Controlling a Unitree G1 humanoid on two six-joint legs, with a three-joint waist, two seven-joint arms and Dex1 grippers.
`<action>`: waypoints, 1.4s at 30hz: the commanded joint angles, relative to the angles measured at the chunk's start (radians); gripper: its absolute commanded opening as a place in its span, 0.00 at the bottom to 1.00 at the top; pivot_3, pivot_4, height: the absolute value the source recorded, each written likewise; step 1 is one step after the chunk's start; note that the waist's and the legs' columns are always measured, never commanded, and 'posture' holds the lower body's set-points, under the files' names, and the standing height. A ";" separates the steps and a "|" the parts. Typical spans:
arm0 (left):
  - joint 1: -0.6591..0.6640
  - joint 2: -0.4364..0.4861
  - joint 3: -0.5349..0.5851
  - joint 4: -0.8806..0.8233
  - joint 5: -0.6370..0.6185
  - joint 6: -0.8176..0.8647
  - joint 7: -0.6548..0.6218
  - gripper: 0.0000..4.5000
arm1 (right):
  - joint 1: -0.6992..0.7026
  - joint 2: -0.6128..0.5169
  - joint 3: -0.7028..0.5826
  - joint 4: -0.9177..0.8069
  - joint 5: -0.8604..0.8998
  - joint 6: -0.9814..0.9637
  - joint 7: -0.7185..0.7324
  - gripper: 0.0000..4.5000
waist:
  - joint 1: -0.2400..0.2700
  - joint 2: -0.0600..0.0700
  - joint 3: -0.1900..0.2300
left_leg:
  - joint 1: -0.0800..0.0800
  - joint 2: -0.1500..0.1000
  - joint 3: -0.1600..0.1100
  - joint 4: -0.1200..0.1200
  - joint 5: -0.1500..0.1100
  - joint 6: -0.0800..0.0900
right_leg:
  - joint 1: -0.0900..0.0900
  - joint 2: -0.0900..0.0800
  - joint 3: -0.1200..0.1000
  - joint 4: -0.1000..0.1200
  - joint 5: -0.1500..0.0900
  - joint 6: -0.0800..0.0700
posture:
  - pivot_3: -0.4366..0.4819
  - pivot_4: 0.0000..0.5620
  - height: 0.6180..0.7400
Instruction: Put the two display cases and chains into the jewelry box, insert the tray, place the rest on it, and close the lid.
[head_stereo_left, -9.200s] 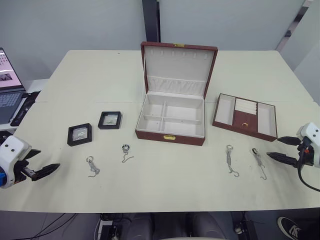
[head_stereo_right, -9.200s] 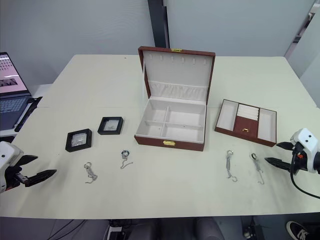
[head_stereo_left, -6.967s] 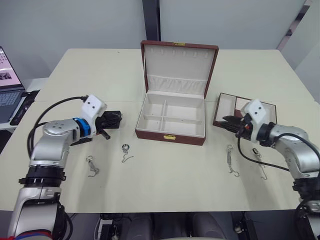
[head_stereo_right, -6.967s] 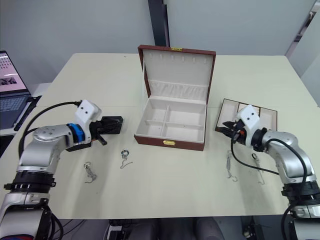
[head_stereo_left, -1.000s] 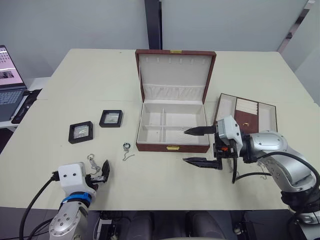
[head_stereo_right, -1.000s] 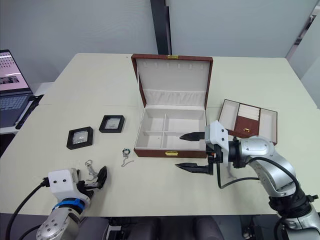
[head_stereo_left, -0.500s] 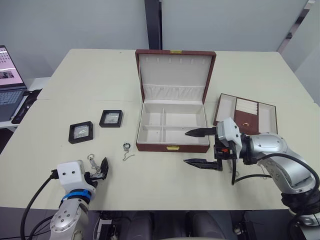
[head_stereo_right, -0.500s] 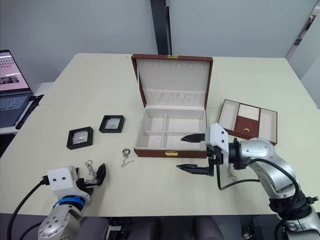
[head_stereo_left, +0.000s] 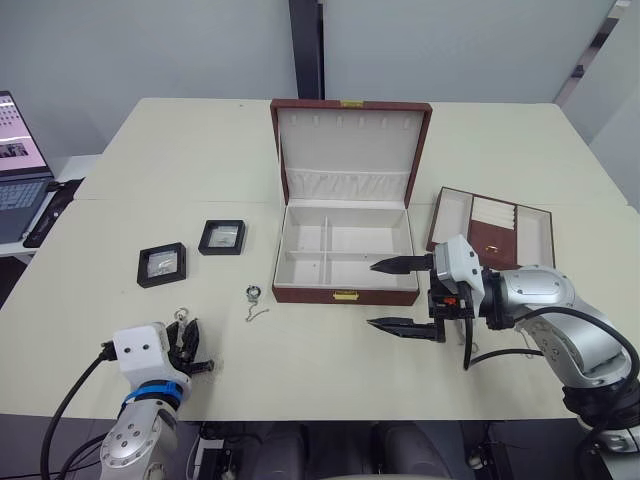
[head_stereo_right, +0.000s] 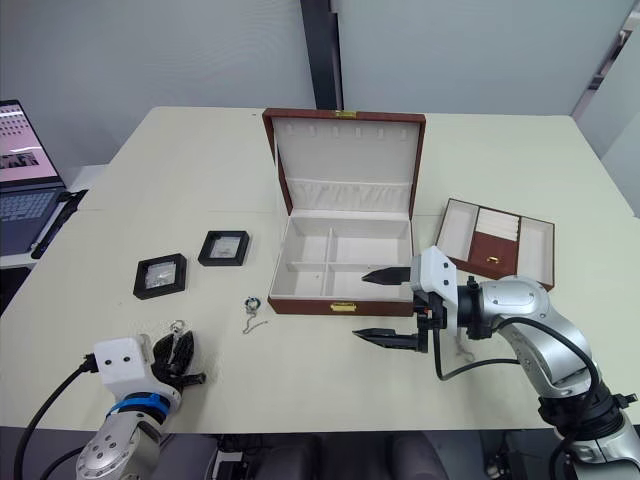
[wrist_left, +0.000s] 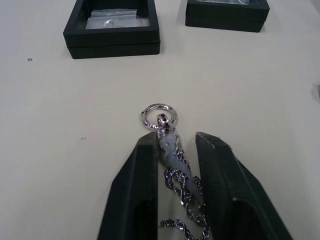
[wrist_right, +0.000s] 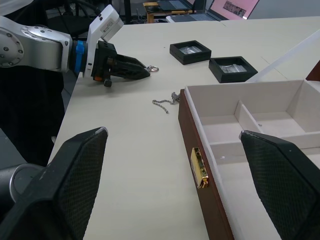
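My left gripper (wrist_left: 172, 142) is closing on a crumpled silver chain (wrist_left: 176, 170) near the table's front left; the chain's ring (wrist_left: 159, 117) pokes out past the fingertips. A second short chain (head_stereo_left: 254, 300) lies by the jewelry box's front left corner. The two display cases (head_stereo_left: 161, 264) (head_stereo_left: 221, 237) sit left of the box. The jewelry box (head_stereo_left: 310, 294) stands with its lid (head_stereo_left: 348, 140) upright and its cream cells empty. My right gripper (head_stereo_left: 374, 294) is open at the box's front right corner. The tray (head_stereo_left: 452, 218) lies right of the box. My right arm hides the rest.
A laptop (head_stereo_left: 15, 150) stands off the table's far left edge. Bare tabletop stretches in front of the box between my two arms and behind the lid.
My left gripper's fingers have nearly closed on the chain at the front left. The right arm has moved to the box's front right corner.
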 joint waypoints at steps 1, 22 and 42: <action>0.015 -0.006 -0.001 0.006 -0.004 0.010 0.006 0.01 | -0.010 -0.006 -0.023 -0.018 0.012 -0.013 0.003 1.00 | 0.000 0.000 0.000 | 0.000 0.000 0.000 0.000 0.000 0.000 | 0.000 0.000 0.000 0.000 0.000 0.000 | 0.48 0.27 1.00; -0.086 0.109 -0.006 -0.169 -0.122 0.029 -0.101 0.01 | -0.040 -0.005 -0.084 -0.003 0.058 0.003 -0.023 1.00 | 0.000 0.000 0.000 | 0.000 0.000 0.000 0.000 0.000 0.000 | 0.000 0.000 0.000 0.000 0.000 0.000 | 0.48 0.27 1.00; -0.667 0.370 -0.166 0.113 -0.230 0.139 -0.400 0.01 | 0.019 -0.004 -0.203 -0.044 0.051 0.021 -0.188 1.00 | 0.000 0.000 0.000 | -0.001 0.000 0.000 0.000 0.000 0.000 | -0.001 0.001 -0.002 0.000 0.000 0.000 | 0.48 0.27 1.00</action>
